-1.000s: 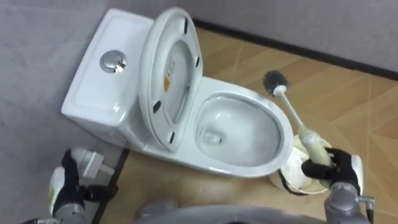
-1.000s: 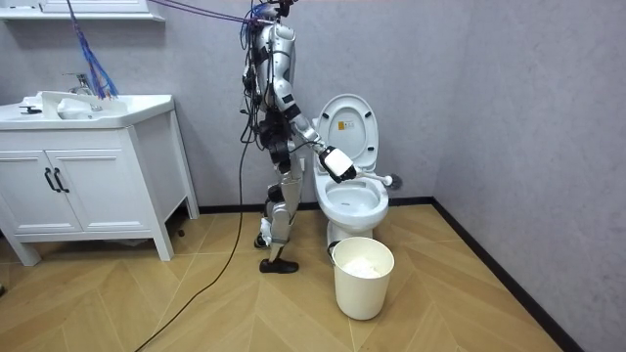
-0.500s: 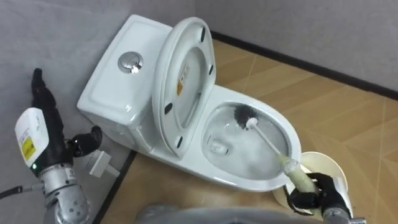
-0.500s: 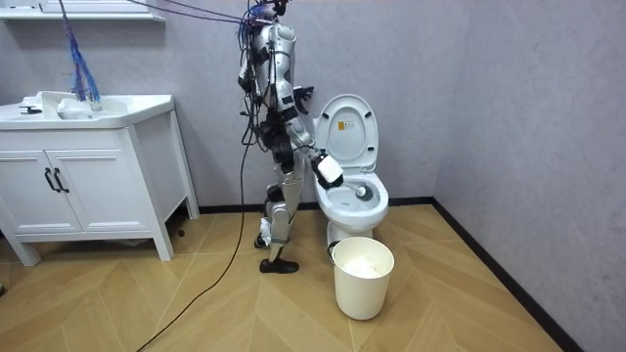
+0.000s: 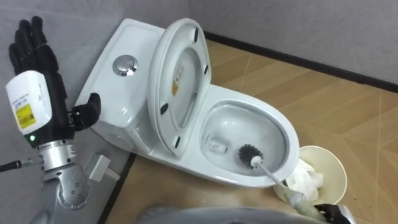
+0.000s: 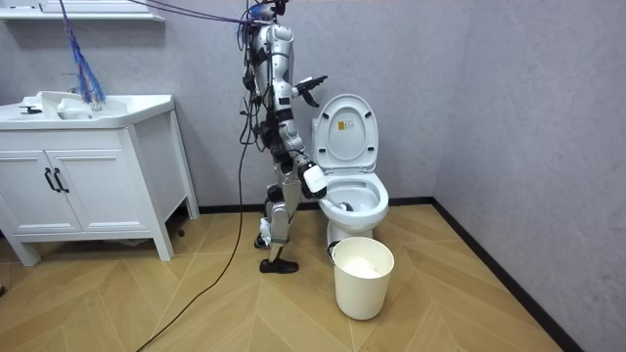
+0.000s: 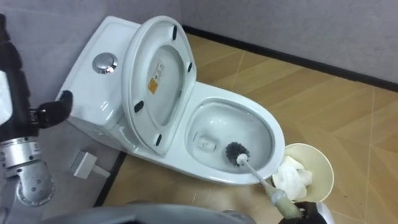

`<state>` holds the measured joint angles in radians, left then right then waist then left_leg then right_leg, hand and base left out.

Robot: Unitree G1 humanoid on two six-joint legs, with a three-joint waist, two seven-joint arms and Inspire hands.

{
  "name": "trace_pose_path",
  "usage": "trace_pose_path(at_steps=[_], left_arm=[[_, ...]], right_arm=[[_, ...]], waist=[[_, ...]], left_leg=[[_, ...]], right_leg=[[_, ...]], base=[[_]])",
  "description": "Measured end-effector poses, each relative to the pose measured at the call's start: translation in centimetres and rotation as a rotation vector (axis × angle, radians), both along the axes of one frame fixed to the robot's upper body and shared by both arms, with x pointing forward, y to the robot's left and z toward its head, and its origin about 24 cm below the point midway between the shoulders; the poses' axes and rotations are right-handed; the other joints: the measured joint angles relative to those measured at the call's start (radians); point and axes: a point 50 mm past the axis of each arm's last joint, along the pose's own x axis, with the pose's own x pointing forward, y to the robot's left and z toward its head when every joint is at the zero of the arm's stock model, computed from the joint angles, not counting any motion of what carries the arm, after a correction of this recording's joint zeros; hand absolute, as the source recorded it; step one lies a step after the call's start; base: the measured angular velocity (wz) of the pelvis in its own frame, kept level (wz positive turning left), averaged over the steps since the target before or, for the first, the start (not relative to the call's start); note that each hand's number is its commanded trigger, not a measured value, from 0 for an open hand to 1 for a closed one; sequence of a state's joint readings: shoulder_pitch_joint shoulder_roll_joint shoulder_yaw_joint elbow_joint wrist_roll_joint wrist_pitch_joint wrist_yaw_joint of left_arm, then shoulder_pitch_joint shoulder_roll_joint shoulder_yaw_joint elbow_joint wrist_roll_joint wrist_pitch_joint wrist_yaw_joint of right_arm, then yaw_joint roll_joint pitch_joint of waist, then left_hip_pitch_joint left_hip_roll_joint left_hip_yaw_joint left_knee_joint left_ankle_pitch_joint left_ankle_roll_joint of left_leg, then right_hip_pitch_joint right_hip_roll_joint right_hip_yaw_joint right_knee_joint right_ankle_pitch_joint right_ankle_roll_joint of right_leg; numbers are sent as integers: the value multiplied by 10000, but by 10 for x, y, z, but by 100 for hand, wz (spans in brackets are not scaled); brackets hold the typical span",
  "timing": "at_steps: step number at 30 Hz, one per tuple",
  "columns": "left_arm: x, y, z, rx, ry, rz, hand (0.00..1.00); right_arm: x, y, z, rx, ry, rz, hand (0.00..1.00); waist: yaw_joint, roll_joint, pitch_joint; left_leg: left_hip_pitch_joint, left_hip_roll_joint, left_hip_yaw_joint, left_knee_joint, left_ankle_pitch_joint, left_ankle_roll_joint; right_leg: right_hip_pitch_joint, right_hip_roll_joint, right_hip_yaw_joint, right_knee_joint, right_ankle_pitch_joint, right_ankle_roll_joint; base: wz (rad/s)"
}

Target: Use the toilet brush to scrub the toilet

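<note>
The white toilet [image 5: 281, 132] stands with its lid and seat [image 5: 180, 81] raised against the tank [image 5: 112, 99]. A toilet brush has its dark bristle head [image 5: 249, 152] down inside the bowl, near the front wall. Its white handle [image 5: 273, 179] slants to the lower right, where my right hand [image 5: 333, 214] grips the thick pale end at the picture's edge. My left hand [image 5: 31, 81] is raised at the left beside the tank, fingers straight, holding nothing. In the room view I stand at the toilet's side, right hand [image 6: 313, 179] low over the bowl, left hand [image 6: 311, 86] up by the lid.
A cream waste bin [image 5: 333, 163] with crumpled white paper sits on the wooden floor right in front of the bowl. A small white block [image 5: 99, 167] is fixed to the wall beside the toilet. A vanity with a sink [image 6: 88, 166] stands at the room view's left.
The brush head came from outside the bowl into it, then slid from the far side to the near front. My left hand rose higher with its fingers straightened.
</note>
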<state>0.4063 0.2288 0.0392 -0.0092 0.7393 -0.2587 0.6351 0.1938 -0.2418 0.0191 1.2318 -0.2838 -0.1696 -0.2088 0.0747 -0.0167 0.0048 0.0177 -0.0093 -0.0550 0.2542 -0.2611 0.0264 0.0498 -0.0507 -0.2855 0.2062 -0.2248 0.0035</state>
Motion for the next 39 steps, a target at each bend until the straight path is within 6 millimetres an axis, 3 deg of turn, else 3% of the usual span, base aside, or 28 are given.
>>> trace_pose_path(at_steps=[3,5,8,12,13,15,22,29,33,39], left_arm=[[-1,-3,-11,-63,828,-320,0],[-6,-5,-30,-249,1885,-471,0],[-16,-7,-57,-519,3782,-674,0],[-17,-13,-73,-820,4960,-1126,0],[-15,-14,-74,-827,5015,-1208,0],[-7,-15,-71,-1012,4823,-1262,0],[17,-16,-71,-1308,4701,-1567,0],[48,-17,-66,-1161,4448,-1810,0],[64,-17,-59,-1005,3936,-1731,0],[88,-22,-47,-662,3019,-1737,0]], right_arm=[[5,0,0,118,78,38,100],[9,-2,1,38,147,252,100],[24,-1,2,-49,45,832,100],[43,1,3,-192,-92,1548,100],[50,3,4,-206,-244,1750,100],[62,4,7,-324,-572,1999,100],[97,0,18,-906,-1498,2558,100],[138,3,31,-1319,-2122,3102,100],[161,7,41,-1749,-2631,3666,100],[184,15,51,-2409,-2663,5275,100]], waist=[[-149,6,-8],[-157,37,-21],[-260,47,-32],[-334,-32,-2],[-317,-102,31],[-121,-159,11],[-72,7,4],[189,-59,86],[438,-103,114],[776,19,215]], left_leg=[[3,0,14,-1,0,0],[25,22,208,-3,0,-1],[-62,29,246,-3,0,-1],[-131,57,295,-14,5,-4],[-158,72,351,-10,5,-4],[-420,111,497,78,5,-4],[-1323,-37,485,380,205,36],[-2587,-52,558,911,391,25],[-3276,-19,732,1038,553,-38],[-4407,129,713,1545,619,-164]], right_leg=[[10,3,-6,-12,2,2],[7,40,89,-7,2,2],[-98,42,96,10,9,0],[-325,38,159,180,11,-4],[-365,40,186,186,21,-21],[-636,59,316,389,42,-53],[-1648,-113,252,952,105,-97],[-3066,-360,364,1768,108,-253],[-3825,-312,455,1914,285,-417],[-4854,-204,481,2218,439,-632]], base=[[0],[-14],[-8],[-6],[-13],[-15],[1],[-2],[-10],[-3]])
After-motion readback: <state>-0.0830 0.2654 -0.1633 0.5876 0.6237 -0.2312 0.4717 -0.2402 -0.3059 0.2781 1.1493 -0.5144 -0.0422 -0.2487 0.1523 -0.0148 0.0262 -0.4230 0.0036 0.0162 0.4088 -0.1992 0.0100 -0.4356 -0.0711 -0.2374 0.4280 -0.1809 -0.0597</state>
